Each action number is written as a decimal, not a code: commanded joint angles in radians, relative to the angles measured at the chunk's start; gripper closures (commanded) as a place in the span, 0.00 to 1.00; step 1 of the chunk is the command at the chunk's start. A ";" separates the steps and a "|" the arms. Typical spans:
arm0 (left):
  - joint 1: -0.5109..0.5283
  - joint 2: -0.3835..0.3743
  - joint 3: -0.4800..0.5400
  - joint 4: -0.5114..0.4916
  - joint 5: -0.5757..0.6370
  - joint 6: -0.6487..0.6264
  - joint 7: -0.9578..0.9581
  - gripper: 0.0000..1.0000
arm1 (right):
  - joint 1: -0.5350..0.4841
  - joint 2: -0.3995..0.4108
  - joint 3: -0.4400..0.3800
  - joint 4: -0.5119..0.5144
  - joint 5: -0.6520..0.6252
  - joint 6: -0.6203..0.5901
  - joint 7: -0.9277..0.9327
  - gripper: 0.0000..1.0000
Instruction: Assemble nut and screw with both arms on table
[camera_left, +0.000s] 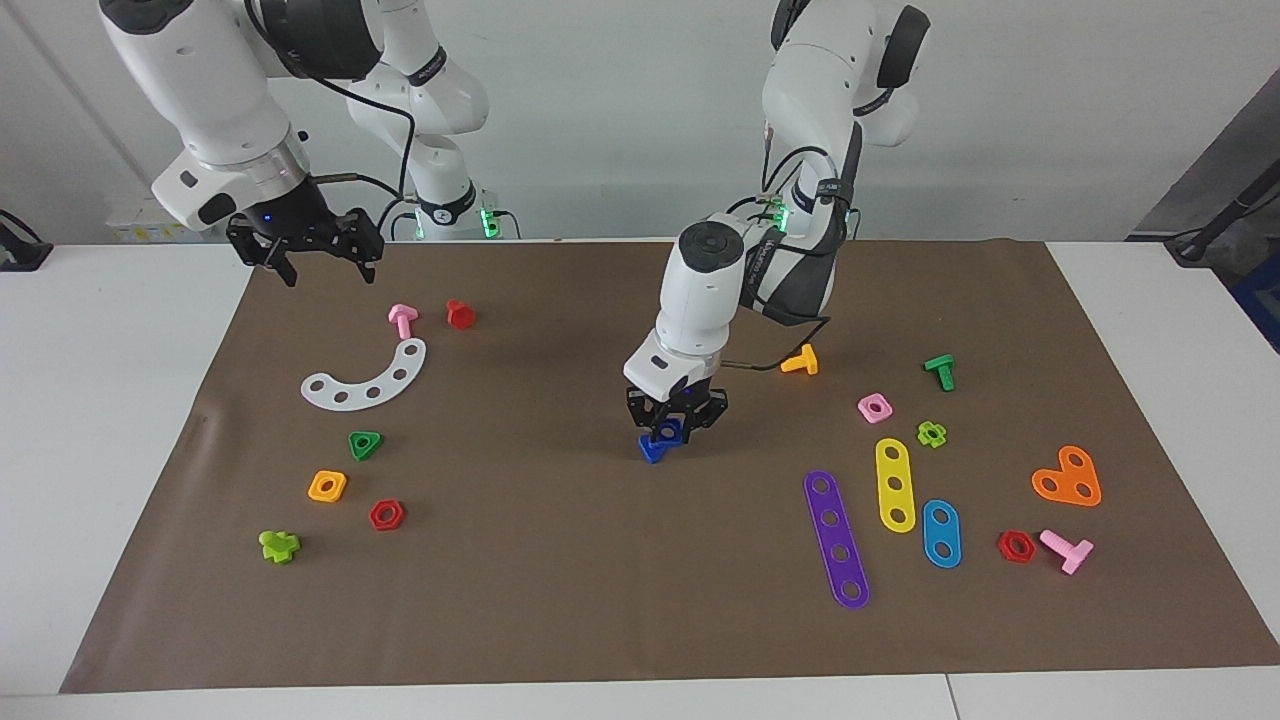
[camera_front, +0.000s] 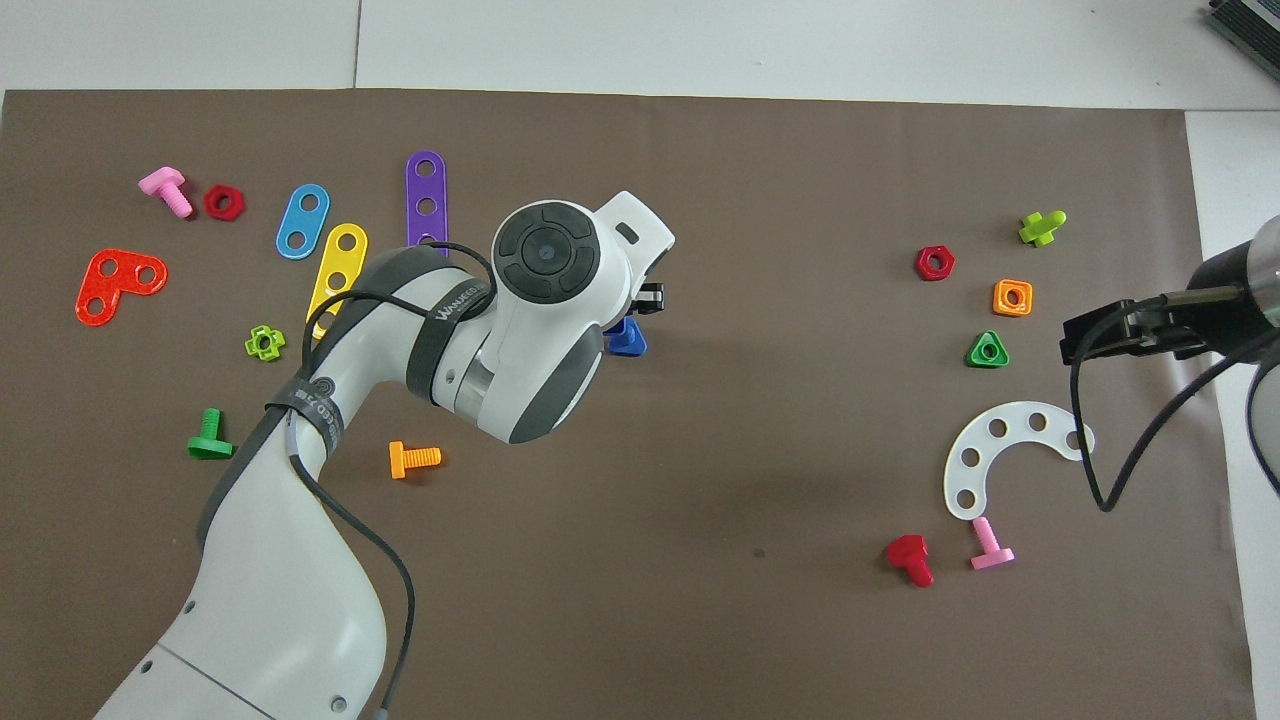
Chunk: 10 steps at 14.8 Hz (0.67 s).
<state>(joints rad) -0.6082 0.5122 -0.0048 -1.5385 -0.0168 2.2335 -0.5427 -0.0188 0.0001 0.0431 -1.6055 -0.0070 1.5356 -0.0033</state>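
The blue screw (camera_left: 652, 450) is in the air with its triangular head above the brown mat (camera_left: 560, 590) in the middle of the table. The blue square nut (camera_left: 667, 432) sits right on top of it. My left gripper (camera_left: 672, 428) reaches down from above and is shut on the nut. In the overhead view the left arm hides most of the blue pieces; only a blue corner (camera_front: 628, 341) shows. My right gripper (camera_left: 322, 262) is open and empty, raised over the mat's edge at the right arm's end; it also shows in the overhead view (camera_front: 1100, 335).
Near the right arm's end lie a white curved strip (camera_left: 370, 380), pink screw (camera_left: 402, 319), red screw (camera_left: 460, 314), green triangular nut (camera_left: 365, 444) and orange nut (camera_left: 327, 486). Toward the left arm's end lie an orange screw (camera_left: 801, 361), pink nut (camera_left: 874, 407) and coloured strips (camera_left: 836, 538).
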 joint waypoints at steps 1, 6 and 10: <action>-0.018 0.016 0.014 0.018 -0.031 0.040 -0.011 1.00 | -0.015 -0.015 0.006 -0.028 0.028 0.020 -0.011 0.00; -0.016 0.016 0.014 -0.003 -0.029 0.075 -0.011 1.00 | -0.015 -0.025 0.006 -0.048 0.028 0.040 -0.012 0.00; -0.019 0.008 0.014 -0.043 -0.029 0.097 -0.011 1.00 | -0.015 -0.023 0.007 -0.048 0.028 0.040 -0.012 0.00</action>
<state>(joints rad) -0.6108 0.5274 -0.0051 -1.5517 -0.0295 2.2991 -0.5446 -0.0188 -0.0015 0.0432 -1.6239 -0.0069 1.5521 -0.0033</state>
